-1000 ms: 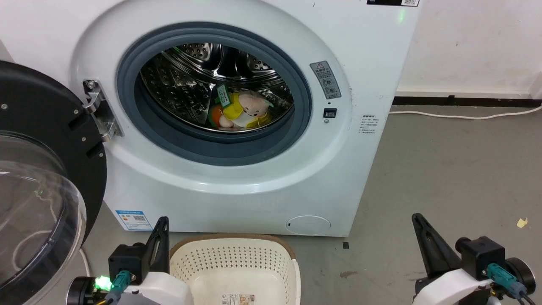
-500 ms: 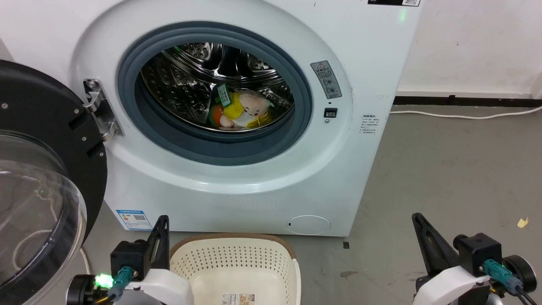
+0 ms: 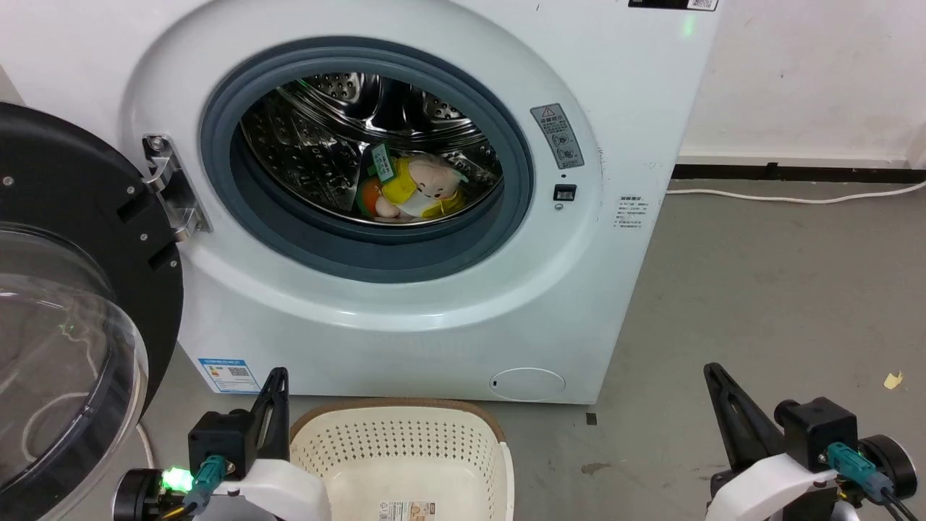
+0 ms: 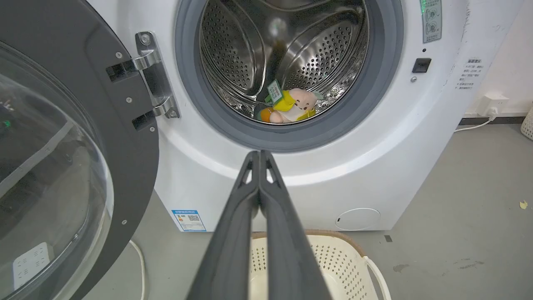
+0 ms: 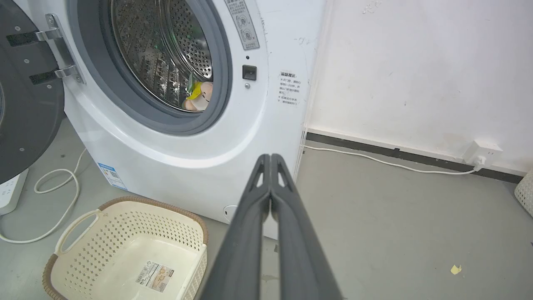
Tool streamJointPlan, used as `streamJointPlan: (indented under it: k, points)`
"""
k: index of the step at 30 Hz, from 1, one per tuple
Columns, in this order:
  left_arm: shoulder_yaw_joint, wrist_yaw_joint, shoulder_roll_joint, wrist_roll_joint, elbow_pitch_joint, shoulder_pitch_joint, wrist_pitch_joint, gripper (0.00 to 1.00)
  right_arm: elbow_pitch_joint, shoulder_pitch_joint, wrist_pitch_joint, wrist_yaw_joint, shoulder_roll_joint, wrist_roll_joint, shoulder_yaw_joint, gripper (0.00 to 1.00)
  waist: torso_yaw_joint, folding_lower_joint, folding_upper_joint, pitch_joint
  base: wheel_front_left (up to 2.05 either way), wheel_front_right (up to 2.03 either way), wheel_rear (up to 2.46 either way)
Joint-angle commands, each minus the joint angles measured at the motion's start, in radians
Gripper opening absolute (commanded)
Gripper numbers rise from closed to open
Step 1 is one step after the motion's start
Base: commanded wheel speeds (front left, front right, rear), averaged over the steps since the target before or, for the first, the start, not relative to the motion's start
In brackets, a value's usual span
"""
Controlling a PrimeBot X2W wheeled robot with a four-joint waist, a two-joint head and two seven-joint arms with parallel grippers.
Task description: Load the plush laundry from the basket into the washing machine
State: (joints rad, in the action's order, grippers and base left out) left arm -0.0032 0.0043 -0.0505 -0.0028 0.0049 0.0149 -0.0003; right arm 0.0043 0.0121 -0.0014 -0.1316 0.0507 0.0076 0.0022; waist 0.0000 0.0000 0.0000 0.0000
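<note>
The plush laundry, a small doll with a pale head, yellow garment and green tag, lies on the bottom of the steel drum inside the washing machine; it also shows as the plush laundry and the plush laundry. The cream basket sits on the floor in front of the machine with just a printed label on its bottom, as the basket shows. My left gripper is shut beside the basket's left rim. My right gripper is shut over the floor at the lower right. Both hold nothing.
The washer door, black-rimmed with a clear bubble, stands swung open at the left. A white cable and power strip lie on the floor left of the basket. Another cable runs along the wall to a socket.
</note>
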Motion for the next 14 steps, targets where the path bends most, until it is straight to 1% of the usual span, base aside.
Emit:
streamJointPlan:
  k: [1, 14]
  points:
    - [0.003, -0.004, 0.0, 0.003, -0.005, -0.015, 0.0, 0.0, -0.004, -0.012, 0.001, 0.001, -0.001, -0.008, -0.002, 0.0, 0.0, 0.0, 0.0, 0.0, 0.0, 0.0, 0.0]
    - [0.003, -0.004, 0.0, 0.003, -0.005, -0.015, 0.0, 0.0, -0.004, -0.012, 0.001, 0.001, -0.001, -0.008, -0.002, 0.0, 0.0, 0.0, 0.0, 0.0, 0.0, 0.0, 0.0]
